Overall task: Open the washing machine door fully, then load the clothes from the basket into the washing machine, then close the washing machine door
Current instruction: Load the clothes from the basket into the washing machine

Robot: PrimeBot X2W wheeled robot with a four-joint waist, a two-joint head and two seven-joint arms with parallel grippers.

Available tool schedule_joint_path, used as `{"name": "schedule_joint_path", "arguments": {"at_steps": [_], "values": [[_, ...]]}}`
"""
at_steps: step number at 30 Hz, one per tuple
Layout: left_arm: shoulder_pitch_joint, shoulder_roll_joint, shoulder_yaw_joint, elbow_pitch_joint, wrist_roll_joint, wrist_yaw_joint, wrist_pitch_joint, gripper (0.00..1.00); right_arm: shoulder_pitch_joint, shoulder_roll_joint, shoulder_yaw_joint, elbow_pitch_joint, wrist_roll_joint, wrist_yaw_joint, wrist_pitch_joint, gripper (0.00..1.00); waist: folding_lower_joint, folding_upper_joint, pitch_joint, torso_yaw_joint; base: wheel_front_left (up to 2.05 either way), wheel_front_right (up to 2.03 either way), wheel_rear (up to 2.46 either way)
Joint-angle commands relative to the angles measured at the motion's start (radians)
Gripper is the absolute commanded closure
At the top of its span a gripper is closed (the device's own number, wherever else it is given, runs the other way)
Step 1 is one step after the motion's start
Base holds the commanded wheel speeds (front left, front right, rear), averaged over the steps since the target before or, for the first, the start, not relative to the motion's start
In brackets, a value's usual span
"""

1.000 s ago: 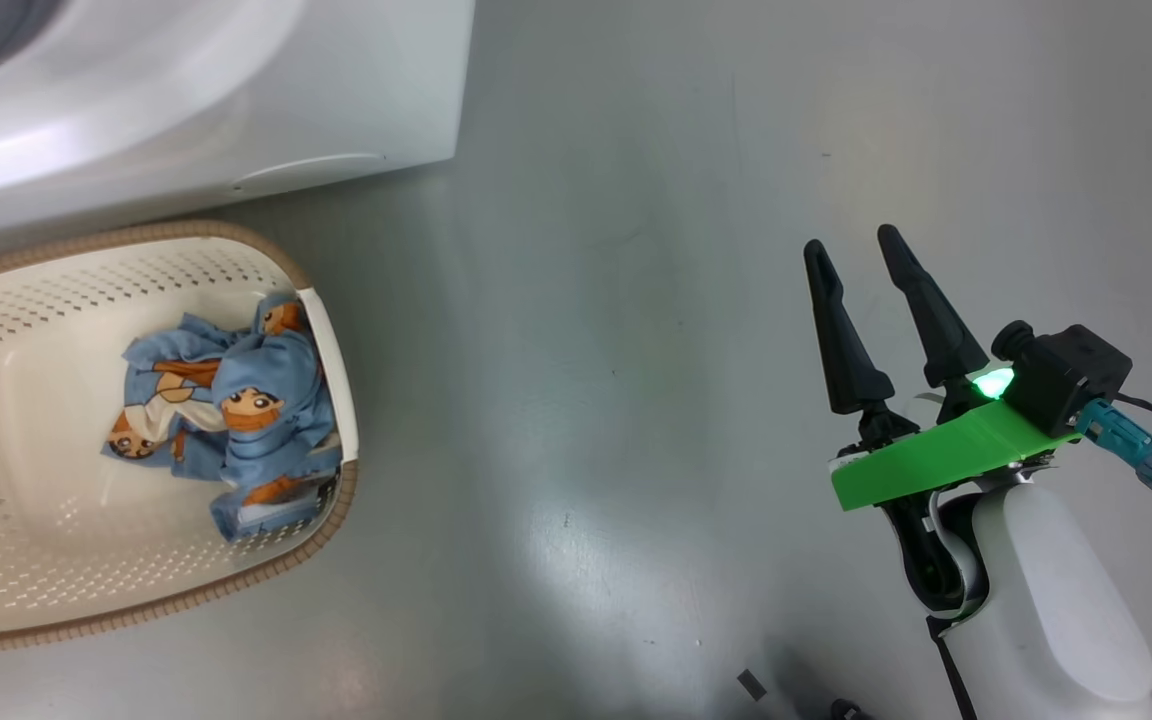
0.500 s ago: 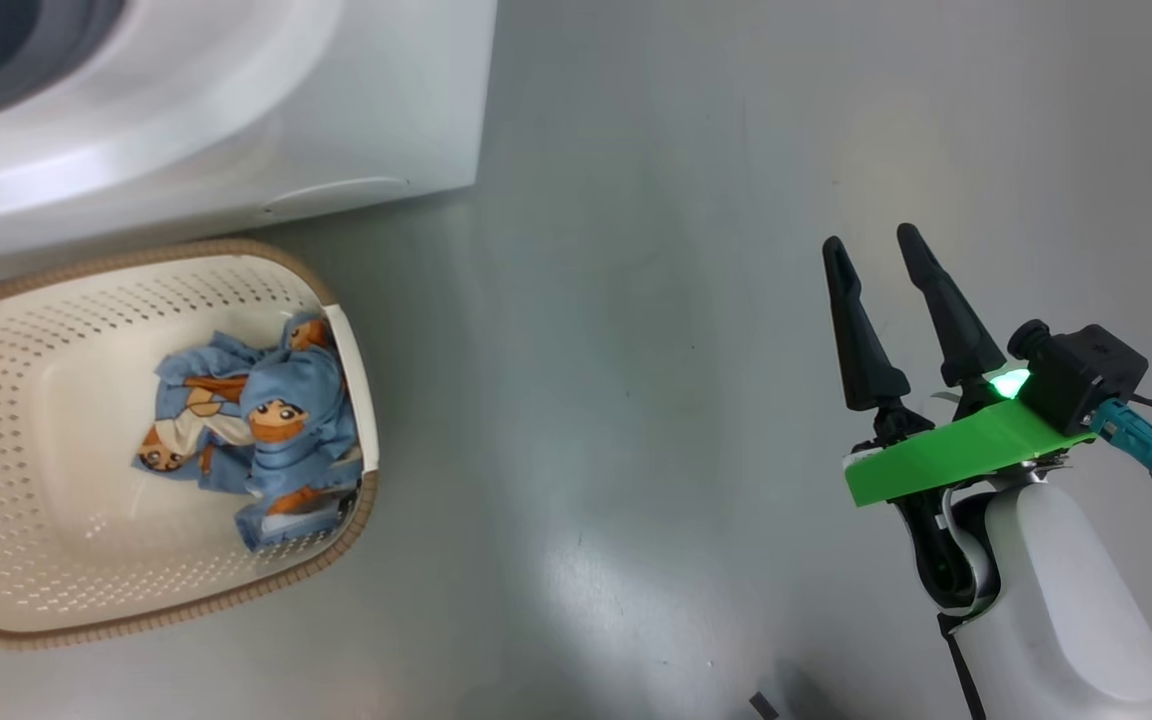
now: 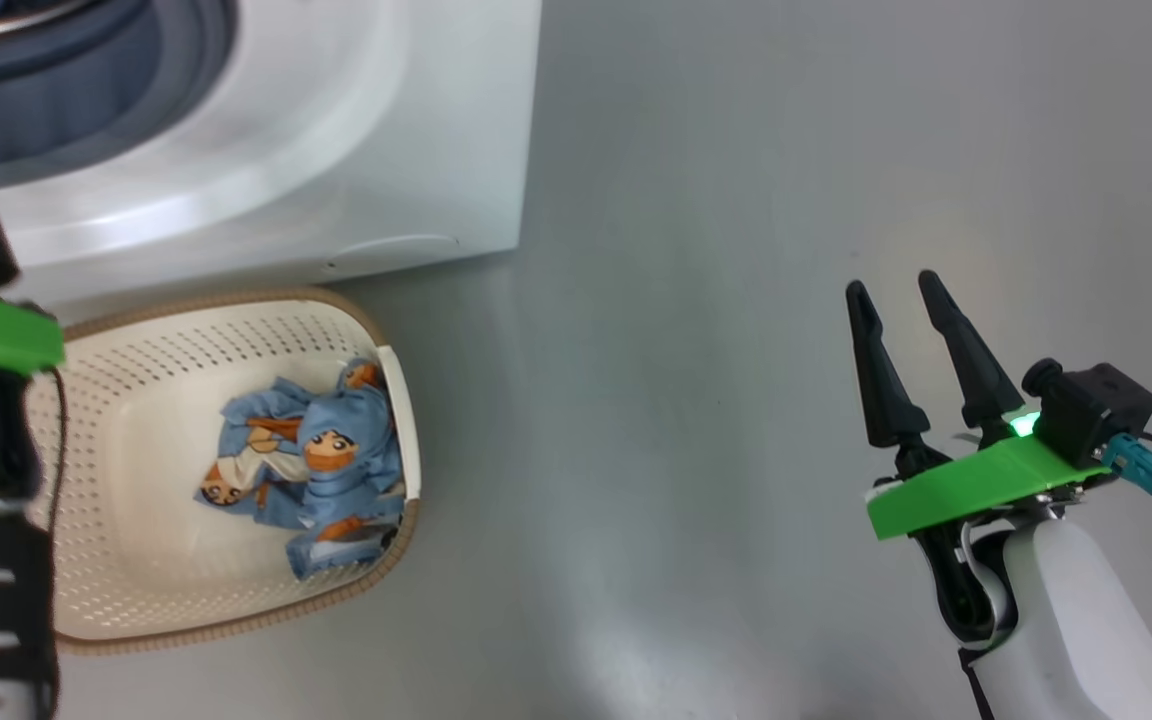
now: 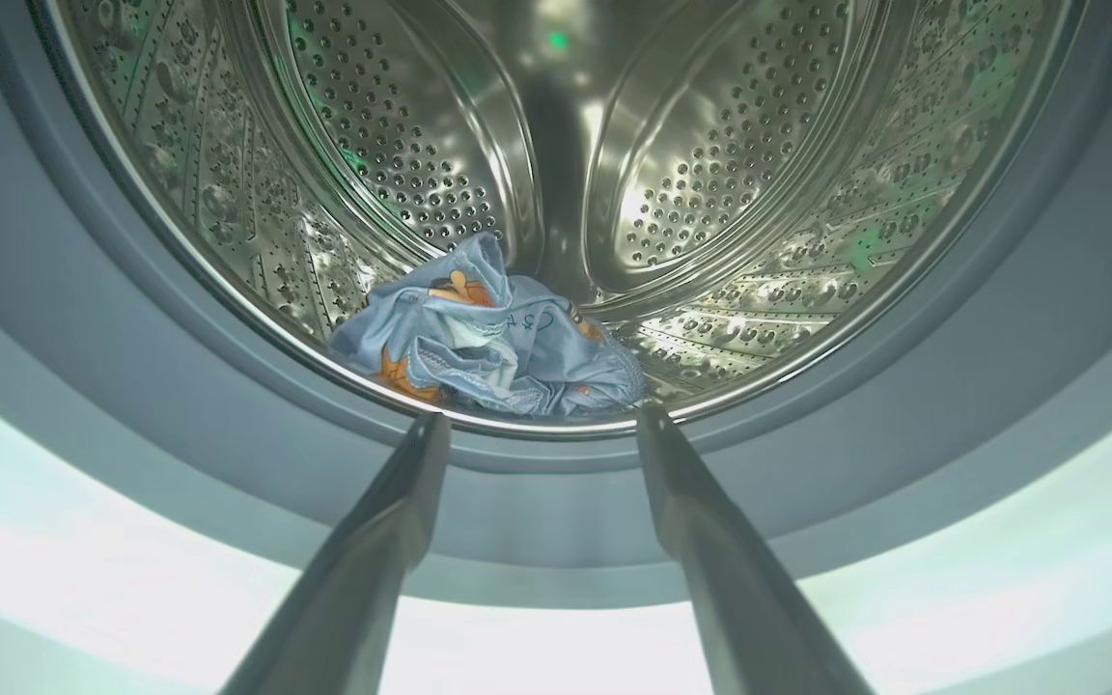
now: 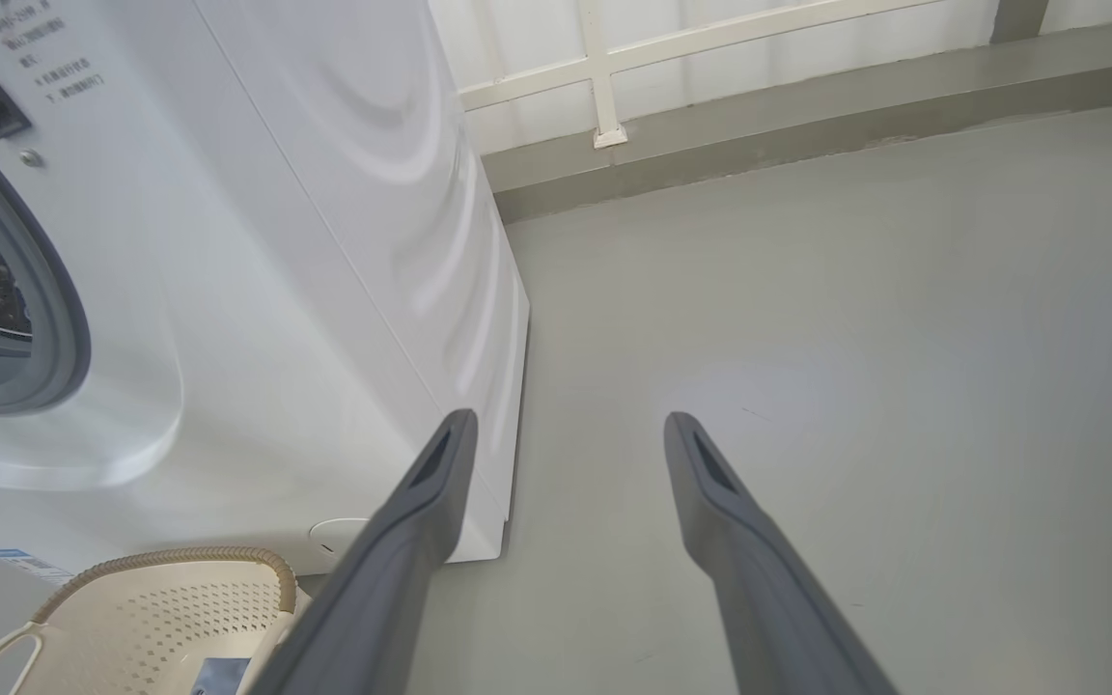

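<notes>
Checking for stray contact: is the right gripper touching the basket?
Apart. The head view shows the right gripper open over bare floor, with a wide stretch of floor between it and the basket.

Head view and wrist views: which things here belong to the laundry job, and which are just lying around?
Job: washing machine, basket, clothes in basket, garment in drum.
Not job: floor, white railing, grey ledge.
</notes>
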Motion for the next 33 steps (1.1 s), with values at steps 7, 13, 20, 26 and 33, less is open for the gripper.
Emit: {"name": "schedule_joint_path", "arguments": {"at_steps": [7,13,20,26,33], "values": [[0.138,-0.002,0.036,-0.089,0.046,-0.001,-0.005,0.0,0.065,-0.022,0.012,-0.011,-0.004,0.002,-0.012,0.0,0.0,0.0,-0.093,0.046,0.0,0.0,0.0],[0.257,-0.022,0.035,-0.128,0.055,-0.001,-0.005,0.0,0.111,-0.037,0.016,0.001,0.002,0.002,-0.012,0.0,0.0,0.0,-0.163,0.058,0.0,0.0,0.0],[0.382,-0.039,0.03,-0.166,0.058,-0.001,-0.005,0.0,0.169,-0.064,0.009,0.003,0.013,0.002,-0.012,0.0,0.0,0.0,-0.227,0.075,0.0,0.0,0.0],[0.47,-0.056,0.043,-0.207,0.055,-0.001,-0.005,0.0,0.204,-0.07,0.004,0.01,0.018,0.002,-0.012,0.0,0.0,0.0,-0.274,0.077,0.0,0.0,0.0],[0.56,-0.066,0.046,-0.263,0.045,-0.001,-0.005,0.0,0.233,-0.072,-0.006,0.008,0.025,0.002,-0.012,0.0,0.0,0.0,-0.306,0.08,0.0,0.0,0.0]]}}
